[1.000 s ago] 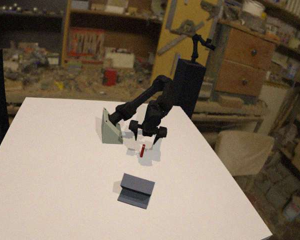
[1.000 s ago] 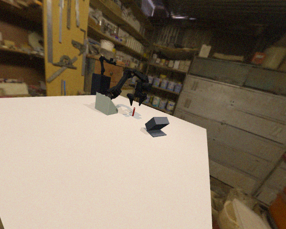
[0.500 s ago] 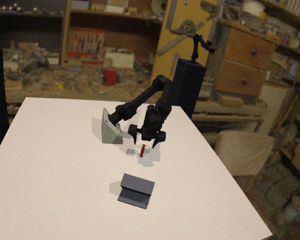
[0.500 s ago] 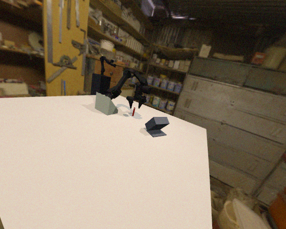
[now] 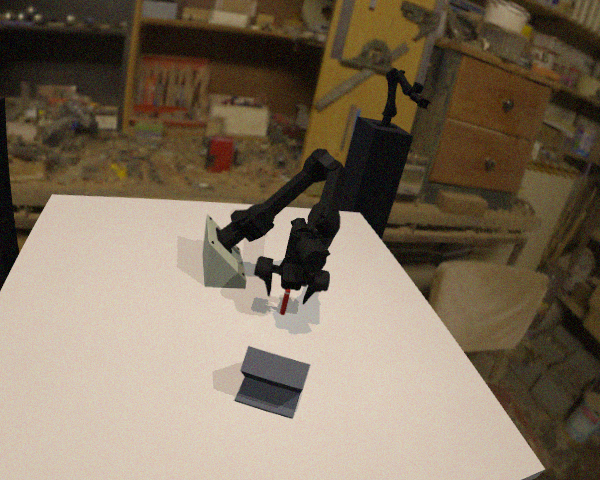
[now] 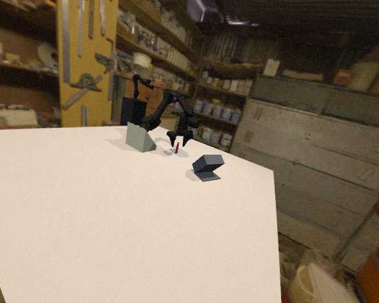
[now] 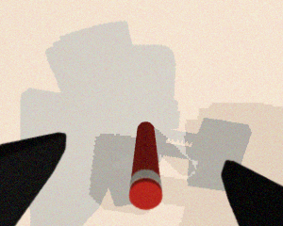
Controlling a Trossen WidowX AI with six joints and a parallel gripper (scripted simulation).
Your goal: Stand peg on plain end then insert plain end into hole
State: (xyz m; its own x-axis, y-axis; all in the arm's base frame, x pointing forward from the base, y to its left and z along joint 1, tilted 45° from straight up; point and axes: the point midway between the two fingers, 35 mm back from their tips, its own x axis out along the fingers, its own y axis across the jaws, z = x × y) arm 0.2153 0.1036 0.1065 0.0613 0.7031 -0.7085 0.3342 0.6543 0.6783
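Observation:
The red peg [image 5: 285, 303] [image 6: 176, 148] [image 7: 144, 160] stands upright on the white table [image 5: 109, 335], with its white band near the top end. My gripper [image 5: 287, 294] [image 6: 178, 144] [image 7: 145, 154] is open wide and points straight down over the peg. One finger is on each side of the peg's upper part, and neither touches it. The dark grey sloped panel [image 5: 272, 376] [image 6: 208, 163] stands on its base plate nearer the front of the table. Its hole does not show in these views.
A pale grey-green wedge [image 5: 218, 260] [image 6: 138, 139] sits at the foot of the arm, left of the peg. A tall dark block [image 5: 375, 170] stands at the table's back edge. The table's right edge [image 5: 445, 330] is close by.

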